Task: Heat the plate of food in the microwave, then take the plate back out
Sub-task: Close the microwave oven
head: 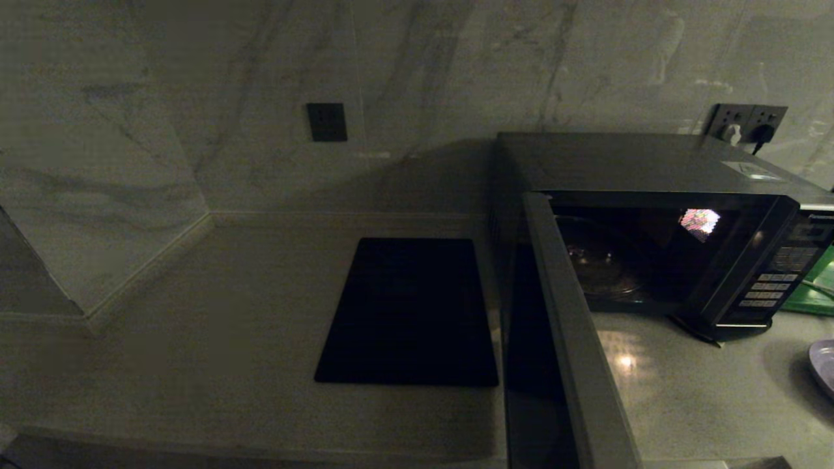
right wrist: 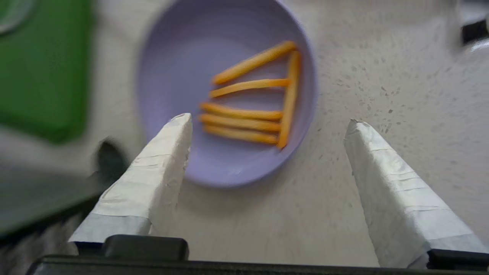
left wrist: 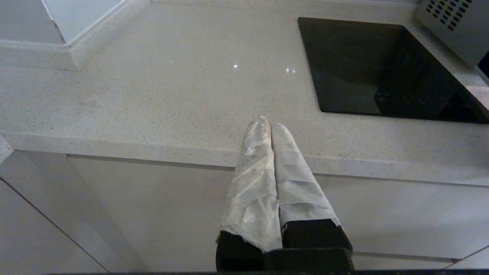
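plate of food (right wrist: pixel 229 95): small round lilac plate carrying several thin orange sticks; flat on the worktop (right wrist: pixel 401 88), outside the microwave, beside its button-panel end; only its rim shows at the right edge of the head view.
microwave (head: pixel 651 169): dark boxy oven on the worktop; door (head: pixel 573 339) swung wide toward the robot; cavity dark, nothing seen inside but the turntable.
right claw (right wrist: pixel 267 122): released, the two wrapped fingers (right wrist: pixel 168 152) spread wide and holding nothing; poised above the plate of food.
key relation: the plate of food lies just ahead of the right claw's fingertips; one finger overlaps its near rim, the other stands over bare worktop beyond the opposite rim, so the plate sits off-centre in the gap.
food axis: most sticks run roughly crosswise to the fingers; one lies along them.
left claw (left wrist: pixel 270 128): clenched on nothing, parked at the worktop's front edge, on the far side of the black cooktop slab (left wrist: pixel 382 68) from the microwave.
nearer arm: right, by a wide margin.
green board (right wrist: pixel 42 65): beside the plate of food, toward the microwave.
judged step: grasping the plate's rim, then loading the microwave; heating not yet begun.
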`<state>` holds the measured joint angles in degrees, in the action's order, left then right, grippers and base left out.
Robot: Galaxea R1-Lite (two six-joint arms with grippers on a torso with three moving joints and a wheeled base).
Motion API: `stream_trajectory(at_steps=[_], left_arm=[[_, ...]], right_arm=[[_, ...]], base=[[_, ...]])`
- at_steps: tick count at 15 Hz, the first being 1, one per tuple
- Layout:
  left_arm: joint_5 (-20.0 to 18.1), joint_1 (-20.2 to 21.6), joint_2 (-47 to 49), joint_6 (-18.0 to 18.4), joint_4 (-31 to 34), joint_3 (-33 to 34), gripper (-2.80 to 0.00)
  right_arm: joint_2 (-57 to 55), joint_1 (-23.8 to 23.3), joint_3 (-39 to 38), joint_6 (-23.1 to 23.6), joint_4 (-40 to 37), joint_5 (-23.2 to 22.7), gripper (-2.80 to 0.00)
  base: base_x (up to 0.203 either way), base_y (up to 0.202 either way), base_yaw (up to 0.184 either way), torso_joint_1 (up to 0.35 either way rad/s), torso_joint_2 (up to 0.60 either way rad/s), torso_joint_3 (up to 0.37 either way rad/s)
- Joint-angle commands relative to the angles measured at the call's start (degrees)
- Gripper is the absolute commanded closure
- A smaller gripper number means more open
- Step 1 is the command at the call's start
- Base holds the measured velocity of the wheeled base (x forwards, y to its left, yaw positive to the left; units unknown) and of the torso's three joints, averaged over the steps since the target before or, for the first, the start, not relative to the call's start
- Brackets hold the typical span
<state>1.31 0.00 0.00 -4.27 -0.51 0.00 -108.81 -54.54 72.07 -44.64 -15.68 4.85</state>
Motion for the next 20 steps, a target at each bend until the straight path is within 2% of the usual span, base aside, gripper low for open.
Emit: stream_trajectory(at_steps=[1,2,3,8,12,16,20], left_arm=[[0.00,0.00,0.00,-0.04,-0.02,0.00,0.00],[0.00,0.00,0.07,-0.04,-0.02,0.00,0.00],[0.00,0.00,0.00,-0.04,-0.02,0.00,0.00],[0.00,0.00,0.09,-0.04,-0.02,0.00,0.00],[0.00,0.00,0.09,-0.04,-0.02,0.00,0.00],[0.00,0.00,0.00,-0.04,-0.02,0.00,0.00],[0.00,0.00,0.09,-0.04,-0.02,0.00,0.00]], right_arm=[[8.18,0.38,-0.75,1.28,-0.48,-0.40,-2.80],[10.25,0.78,-0.83,2.27,-1.14,-0.43,-2.80],[11.95,1.14,-0.90,3.17,-2.10,-0.37,0.00],[18.11,3.70,-1.92,5.20,-3.44,-0.19,0.00],[20.83,9.50,-0.34,8.05,-3.35,0.23,0.00],[23.39,22.23,0.46,8.32,-3.21,7.50,0.00],[26.91,39.45,1.29,8.23,-3.29,16.61,0.00]], base=[[0.000,0.000,0.000,0.000,0.00,0.000],[0.000,0.000,0.000,0.000,0.00,0.000],[0.000,0.000,0.000,0.000,0.00,0.000],[0.000,0.000,0.000,0.000,0.00,0.000],[0.000,0.000,0.000,0.000,0.00,0.000],[0.000,0.000,0.000,0.000,0.00,0.000],[0.000,0.000,0.000,0.000,0.00,0.000]])
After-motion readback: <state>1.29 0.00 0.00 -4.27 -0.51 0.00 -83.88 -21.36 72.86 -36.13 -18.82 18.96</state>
